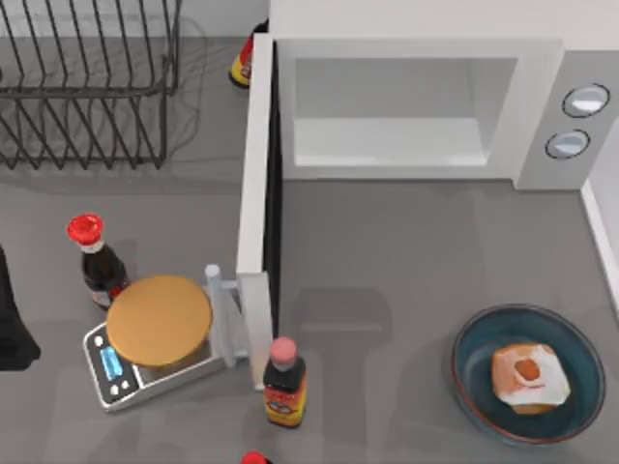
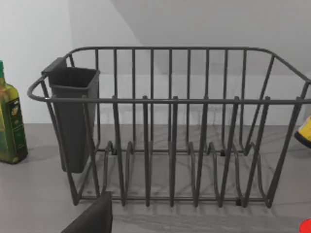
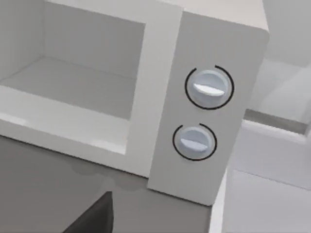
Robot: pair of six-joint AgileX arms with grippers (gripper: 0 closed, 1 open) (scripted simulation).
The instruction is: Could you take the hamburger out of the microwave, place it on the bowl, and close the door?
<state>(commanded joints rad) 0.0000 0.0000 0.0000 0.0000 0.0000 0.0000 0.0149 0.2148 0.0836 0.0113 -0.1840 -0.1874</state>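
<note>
The white microwave (image 1: 416, 97) stands at the back with its cavity bare, and its two round knobs (image 3: 209, 87) are close in the right wrist view. The door (image 1: 255, 193) is swung wide open, reaching toward the table's front, with its bar handle (image 1: 221, 300) on the left face. The hamburger (image 1: 527, 375) lies inside the dark blue bowl (image 1: 474, 372) at the front right. My left arm (image 1: 12, 324) is parked at the left edge, and a dark part of its gripper (image 2: 92, 218) faces the rack. A dark part of my right gripper (image 3: 92, 216) hangs before the microwave's front.
A wire dish rack (image 1: 87, 87) fills the back left, with a dark cup (image 2: 73, 111) and a green bottle (image 2: 10, 126) beside it. A silver scale with an orange-tan disc (image 1: 158, 319) and two sauce bottles (image 1: 95, 256) (image 1: 283, 382) crowd the door's outer end.
</note>
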